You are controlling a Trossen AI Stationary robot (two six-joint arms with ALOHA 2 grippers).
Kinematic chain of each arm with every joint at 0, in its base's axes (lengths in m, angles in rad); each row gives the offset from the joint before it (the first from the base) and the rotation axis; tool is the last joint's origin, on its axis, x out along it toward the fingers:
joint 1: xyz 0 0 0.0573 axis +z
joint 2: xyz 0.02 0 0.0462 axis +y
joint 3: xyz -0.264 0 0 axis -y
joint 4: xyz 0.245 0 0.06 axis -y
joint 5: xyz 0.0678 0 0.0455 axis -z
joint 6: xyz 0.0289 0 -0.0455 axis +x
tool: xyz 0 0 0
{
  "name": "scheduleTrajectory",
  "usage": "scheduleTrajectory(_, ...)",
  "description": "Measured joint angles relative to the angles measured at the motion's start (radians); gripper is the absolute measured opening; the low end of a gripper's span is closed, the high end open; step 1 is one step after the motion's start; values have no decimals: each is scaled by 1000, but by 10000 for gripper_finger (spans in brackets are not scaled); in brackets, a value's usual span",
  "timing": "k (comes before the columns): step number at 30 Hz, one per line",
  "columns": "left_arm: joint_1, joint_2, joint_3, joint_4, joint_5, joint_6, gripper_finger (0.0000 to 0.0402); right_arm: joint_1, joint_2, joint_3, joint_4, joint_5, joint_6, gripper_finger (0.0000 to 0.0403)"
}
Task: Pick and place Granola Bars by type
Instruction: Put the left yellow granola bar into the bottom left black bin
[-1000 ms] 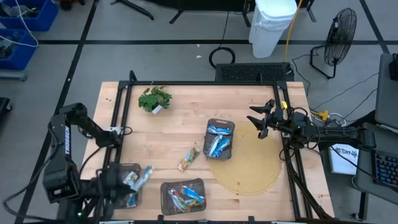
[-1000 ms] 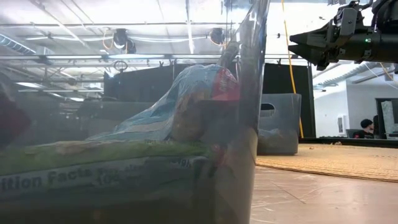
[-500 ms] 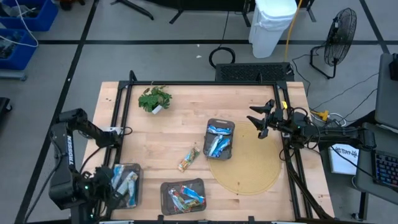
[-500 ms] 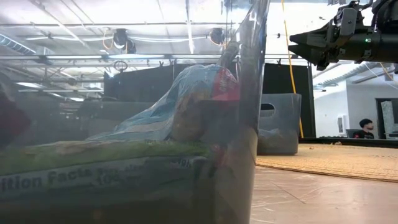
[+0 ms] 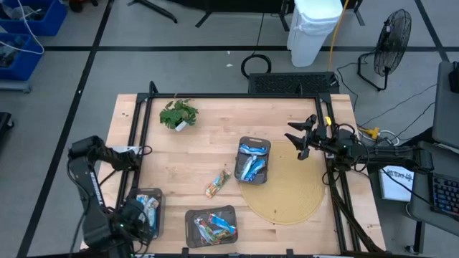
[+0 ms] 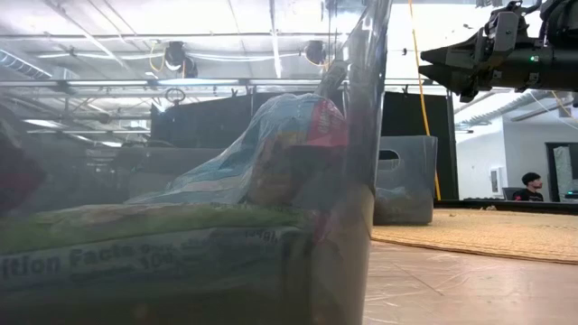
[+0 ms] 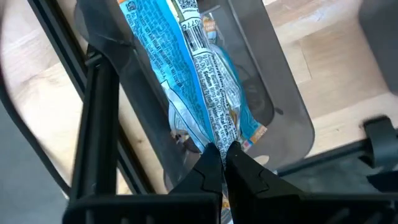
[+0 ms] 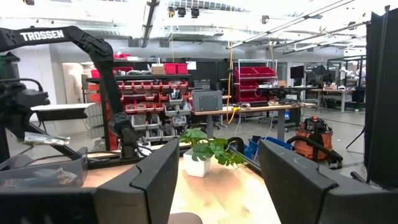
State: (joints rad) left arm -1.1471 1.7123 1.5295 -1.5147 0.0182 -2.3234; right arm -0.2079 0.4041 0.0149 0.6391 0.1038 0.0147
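Note:
My left gripper [image 5: 136, 216] is over the near-left dark tray [image 5: 153, 195], shut on a blue and white granola bar [image 7: 199, 74]. More blue bars lie in the centre tray [image 5: 252, 159]. Mixed bars fill the near middle tray [image 5: 211, 223], whose clear wall and wrappers fill the low view [image 6: 226, 244]. One brown and green bar [image 5: 217, 183] lies loose on the wood. My right gripper [image 5: 297, 140] hangs open, well above the table's right side, also in the low view [image 6: 452, 63]. My left gripper pinches the blue and white bar by its near end [image 7: 225, 135] between its two fingers [image 7: 210, 167], coming from above. The bar runs away from the fingers in the air above the tray [image 7: 280, 81]. It does not rest on the tray floor.
A green plant sprig [image 5: 178, 113] stands near the far left. A round tan mat [image 5: 287, 190] lies under the centre tray's right side. A black frame rail [image 5: 140, 136] runs along the table's left edge, close to the left arm. Bare wood lies between plant and trays.
My left gripper has drawn back toward the table's left and near edges. It has carried the blue and white bar from beyond the near-left tray's right rim to above that tray. The right arm has kept still.

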Motion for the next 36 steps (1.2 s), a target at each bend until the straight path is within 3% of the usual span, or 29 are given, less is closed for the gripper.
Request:
scheduleTrajectory(13,58,86,-29,53,1,107,6,0,0,0,0,0,0,210)
scheduleTrajectory(21,71,-14,-230,248,77,126,6,0,0,0,0,0,0,210)
scheduleTrajectory(26,56,-120,-366,340,29,115,6,0,0,0,0,0,0,210)
scheduleTrajectory(31,56,-222,-518,399,103,60,6,0,0,0,0,0,0,210)
scheduleTrajectory(36,56,-302,-640,553,60,64,6,0,0,0,0,0,0,210)
